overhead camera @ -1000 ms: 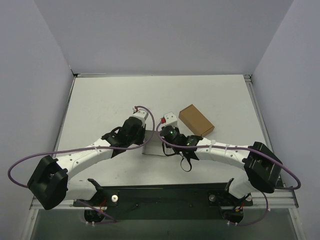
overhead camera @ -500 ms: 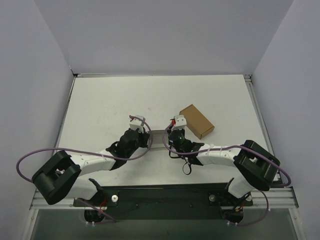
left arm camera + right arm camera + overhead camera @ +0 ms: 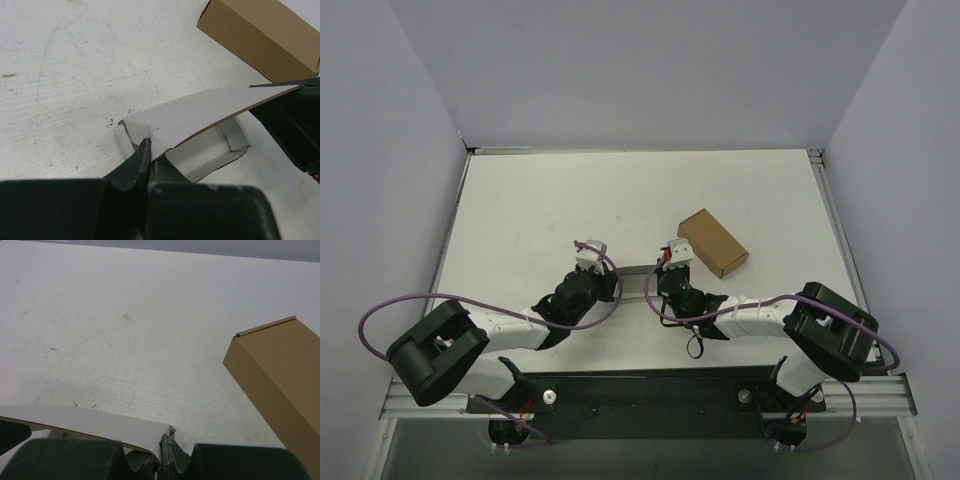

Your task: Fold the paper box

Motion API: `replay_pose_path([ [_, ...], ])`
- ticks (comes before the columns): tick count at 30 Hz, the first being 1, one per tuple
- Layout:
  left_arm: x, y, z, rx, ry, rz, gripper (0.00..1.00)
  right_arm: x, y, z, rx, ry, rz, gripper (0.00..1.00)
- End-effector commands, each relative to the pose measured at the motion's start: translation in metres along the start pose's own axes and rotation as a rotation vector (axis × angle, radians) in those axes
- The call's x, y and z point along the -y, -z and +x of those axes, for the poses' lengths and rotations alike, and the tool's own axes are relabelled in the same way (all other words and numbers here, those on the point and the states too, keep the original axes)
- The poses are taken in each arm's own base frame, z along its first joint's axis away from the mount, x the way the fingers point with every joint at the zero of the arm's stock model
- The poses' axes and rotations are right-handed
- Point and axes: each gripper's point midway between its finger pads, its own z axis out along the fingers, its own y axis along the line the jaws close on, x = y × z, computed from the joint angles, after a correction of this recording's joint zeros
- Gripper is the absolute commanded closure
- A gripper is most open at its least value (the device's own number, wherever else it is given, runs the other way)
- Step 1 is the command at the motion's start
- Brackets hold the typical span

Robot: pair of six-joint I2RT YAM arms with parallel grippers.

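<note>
Left pincer (image 3: 149, 150) and right pincer (image 3: 161, 442) clamped on the lid of the thin white-grey paper box (image 3: 200, 112).
If I pull unevenly, it could tear or slip.

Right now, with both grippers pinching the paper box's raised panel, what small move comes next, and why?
Probably lower both ends together, folding the lid panel of the paper box onto its open tray. The left gripper and right gripper are shut on opposite ends, and the panel stands raised.
</note>
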Motion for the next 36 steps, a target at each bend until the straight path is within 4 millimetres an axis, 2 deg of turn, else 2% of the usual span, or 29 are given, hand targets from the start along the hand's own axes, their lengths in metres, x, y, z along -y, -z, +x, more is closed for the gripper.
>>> replay_pose_path([
  [1,0.037,0.012,0.012,-0.032,0.067,0.162,1.00,-0.029,0.013,0.002,0.006,-0.121,-0.110,1.00],
  [5,0.038,0.016,0.022,-0.048,0.049,0.169,1.00,-0.025,0.017,0.011,-0.007,-0.124,-0.080,1.00],
  [10,0.035,0.022,0.034,-0.063,0.029,0.154,1.00,-0.021,0.025,0.026,-0.030,-0.115,-0.043,0.94],
  [19,0.039,0.030,0.058,-0.098,0.036,0.178,1.00,-0.011,0.030,0.050,-0.082,-0.119,0.005,0.94],
  [21,0.034,0.033,0.066,-0.113,0.031,0.161,1.00,-0.009,0.033,0.052,-0.081,-0.124,0.010,0.93],
  [27,0.018,0.036,0.075,-0.114,0.010,0.075,1.00,-0.005,0.039,0.060,-0.098,-0.122,0.019,0.88],
  [28,0.019,0.037,0.076,-0.116,-0.004,0.077,1.00,-0.005,0.039,0.060,-0.099,-0.120,0.018,0.86],
  [29,0.020,0.037,0.075,-0.114,-0.011,0.076,1.00,-0.006,0.040,0.059,-0.098,-0.120,0.016,0.78],
  [31,0.020,0.036,0.074,-0.118,-0.043,0.052,1.00,-0.008,0.043,0.058,-0.103,-0.106,0.009,0.71],
  [32,0.020,0.036,0.072,-0.115,-0.054,0.041,1.00,-0.010,0.045,0.053,-0.095,-0.110,0.002,0.63],
  [36,0.012,0.037,0.070,-0.114,-0.122,-0.037,1.00,-0.008,0.058,0.040,-0.088,-0.073,-0.003,0.49],
])
